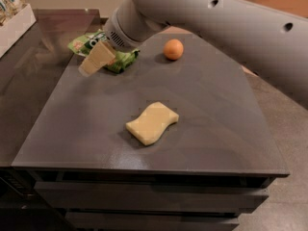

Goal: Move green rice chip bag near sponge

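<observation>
The gripper point(96, 59) hung right at the green rice chip bag point(122, 60) on the far left of the table point(221, 129), its tan tip overlapping the bag's near edge, and it was not clamped on the foil, though whether it was open could not be told. The grab looked like the step in hand. Doing it well likely meant pinching a firm fold of crumpled foil, lifting clear, then carrying it nearer and rightward to land just beside the sponge point(152, 123) without nudging it.
</observation>
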`<state>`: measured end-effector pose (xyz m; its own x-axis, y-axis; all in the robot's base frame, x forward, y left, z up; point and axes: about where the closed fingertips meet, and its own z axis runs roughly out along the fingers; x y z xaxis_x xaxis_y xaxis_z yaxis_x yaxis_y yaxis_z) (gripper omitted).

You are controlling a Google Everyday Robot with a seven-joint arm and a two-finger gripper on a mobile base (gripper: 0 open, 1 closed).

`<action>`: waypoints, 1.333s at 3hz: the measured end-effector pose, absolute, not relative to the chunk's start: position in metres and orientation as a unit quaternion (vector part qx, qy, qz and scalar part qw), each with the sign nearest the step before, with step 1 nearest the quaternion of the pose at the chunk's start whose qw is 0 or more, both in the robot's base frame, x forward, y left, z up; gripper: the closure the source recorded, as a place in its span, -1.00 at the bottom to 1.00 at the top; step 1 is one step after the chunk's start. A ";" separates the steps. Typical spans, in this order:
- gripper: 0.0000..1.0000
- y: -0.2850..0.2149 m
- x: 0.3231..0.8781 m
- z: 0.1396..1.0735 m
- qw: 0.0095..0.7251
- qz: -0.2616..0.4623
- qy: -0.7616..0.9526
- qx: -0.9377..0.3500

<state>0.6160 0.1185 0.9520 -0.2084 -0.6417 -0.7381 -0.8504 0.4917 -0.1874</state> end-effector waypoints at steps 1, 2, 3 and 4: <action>-1.00 0.119 0.616 0.952 0.398 0.131 0.766 -0.487; -1.00 0.111 0.629 0.946 0.401 0.121 0.781 -0.464; -1.00 0.101 0.650 0.938 0.410 0.115 0.796 -0.430; -1.00 0.094 0.673 0.930 0.414 0.107 0.805 -0.412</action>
<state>0.6727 0.0936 0.9305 -0.3181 -0.5738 -0.7547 -0.7517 0.6377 -0.1680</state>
